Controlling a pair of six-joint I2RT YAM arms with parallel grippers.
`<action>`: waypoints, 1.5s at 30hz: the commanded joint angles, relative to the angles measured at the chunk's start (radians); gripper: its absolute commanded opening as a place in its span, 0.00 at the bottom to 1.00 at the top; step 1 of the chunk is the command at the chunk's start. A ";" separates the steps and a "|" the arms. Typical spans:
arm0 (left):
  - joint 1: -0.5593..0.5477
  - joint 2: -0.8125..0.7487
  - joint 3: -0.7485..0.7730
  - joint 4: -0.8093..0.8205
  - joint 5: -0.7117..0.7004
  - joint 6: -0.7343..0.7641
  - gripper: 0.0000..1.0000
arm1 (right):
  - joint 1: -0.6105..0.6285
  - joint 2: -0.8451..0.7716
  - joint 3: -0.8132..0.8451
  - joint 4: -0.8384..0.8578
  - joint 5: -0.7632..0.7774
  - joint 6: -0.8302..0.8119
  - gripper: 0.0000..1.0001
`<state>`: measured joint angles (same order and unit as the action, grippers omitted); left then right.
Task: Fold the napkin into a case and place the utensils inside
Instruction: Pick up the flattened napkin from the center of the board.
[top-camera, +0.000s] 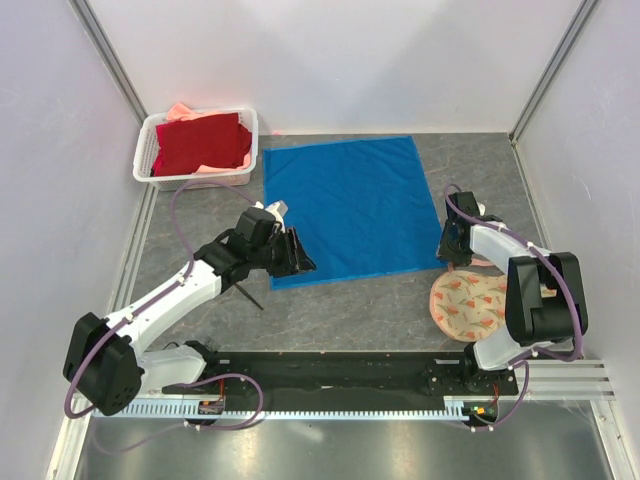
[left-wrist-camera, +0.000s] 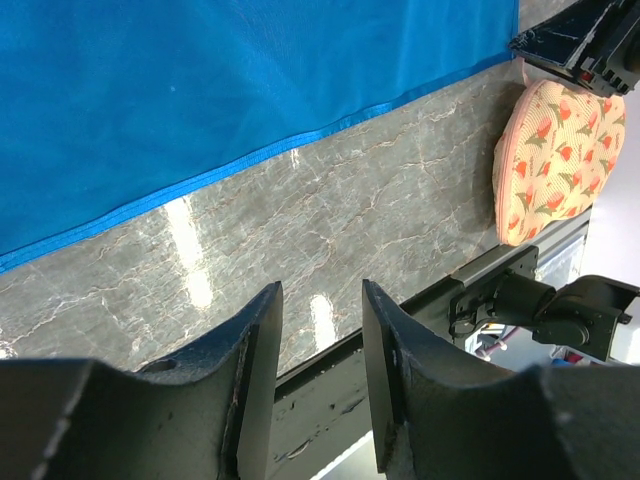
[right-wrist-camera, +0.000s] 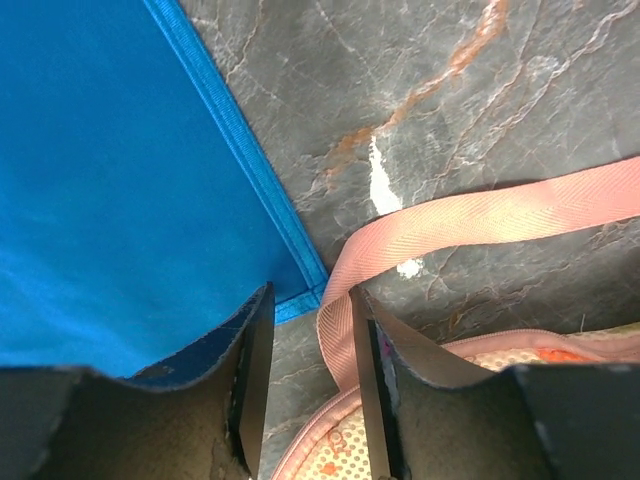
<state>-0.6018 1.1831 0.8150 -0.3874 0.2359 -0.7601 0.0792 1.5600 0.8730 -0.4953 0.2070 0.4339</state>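
Two arms reach out over the grey marbled surface (top-camera: 350, 315), one at each near corner of the napkin (top-camera: 345, 205)

Napkin: bright blue, spread flat in a single layer at the middle of the surface, not folded. A hemmed edge runs along its near side.

Left gripper (top-camera: 300, 258): at the near left corner, well above bare surface just off the near hem. Its fingers (left-wrist-camera: 250, 380) are apart with stone and the dark table-edge rail showing in the gap, nothing held.

Right gripper (top-camera: 451, 254): at the near right corner, fingers apart here too, with much the same gap as the left. In the wrist view, the tip of the napkin's corner and a pink strap (right-wrist-camera: 480, 220) lie below that gap. The strap loops off the round flowered mat (top-camera: 468, 305). Cannot tell whether the fingertips touch cloth or strap; nothing looks clamped.

Mat: beside the right arm, just off the napkin's corner, not overlapping it.

One thin black utensil (top-camera: 252, 298) lies on the surface beside the left arm, near the left corner but apart from the napkin. It is too small to tell which kind.

White basket (top-camera: 148, 150) at the far left holds a dark red cloth (top-camera: 203, 145) with something pink beneath. A purple cable (top-camera: 180, 215) runs along the left arm
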 joint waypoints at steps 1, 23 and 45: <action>0.002 0.015 -0.004 0.036 -0.015 0.039 0.44 | 0.001 -0.012 0.004 0.011 0.072 0.023 0.46; 0.002 0.167 0.055 0.064 -0.049 0.073 0.34 | 0.071 0.061 0.103 0.090 -0.116 0.011 0.35; 0.002 0.130 0.036 0.062 -0.086 0.050 0.32 | 0.093 0.075 0.175 0.020 0.035 -0.001 0.40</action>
<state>-0.6018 1.3403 0.8478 -0.3424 0.1593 -0.7227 0.1844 1.7336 1.0424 -0.4034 0.1577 0.4397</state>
